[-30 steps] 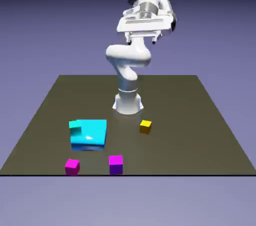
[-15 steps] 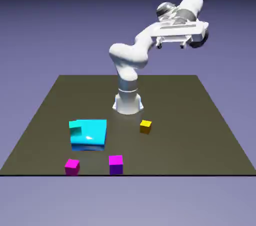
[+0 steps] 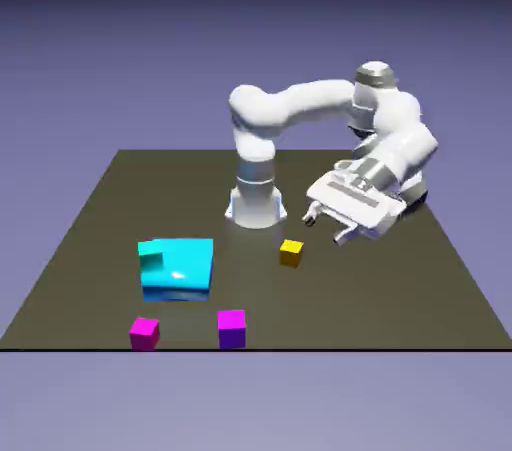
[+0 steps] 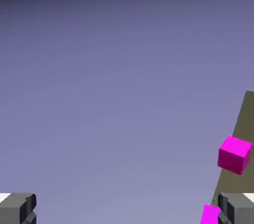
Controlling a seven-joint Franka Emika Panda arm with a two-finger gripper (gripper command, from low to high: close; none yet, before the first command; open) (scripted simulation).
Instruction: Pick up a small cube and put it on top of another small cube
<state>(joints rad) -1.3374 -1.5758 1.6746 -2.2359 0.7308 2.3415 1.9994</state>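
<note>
The small cube [image 3: 231,328], magenta on top with purple sides, sits near the table's front edge. The small cyan-teal cube [image 3: 150,259] rests at the left corner of the flat cyan slab [image 3: 182,268]. My gripper [image 3: 325,228] hangs open and empty, tilted, above the table just to the exterior view's right of the yellow cube [image 3: 290,252], far from both task cubes. In the hand view the gripper [image 4: 127,209] shows its fingertips [image 4: 18,208] wide apart. Two magenta cubes [image 4: 234,154] show at its right edge; I cannot tell which is which.
A pinker all-magenta cube [image 3: 144,332] lies near the front edge, left of the small cube. The robot base [image 3: 255,201] stands behind the yellow cube. The hand view is mostly backdrop, with a strip of table [image 4: 246,118] at its right.
The arm has swung from high above its base to the exterior view's right and then down. The hand now hangs low beside the yellow cube. No cube has moved.
</note>
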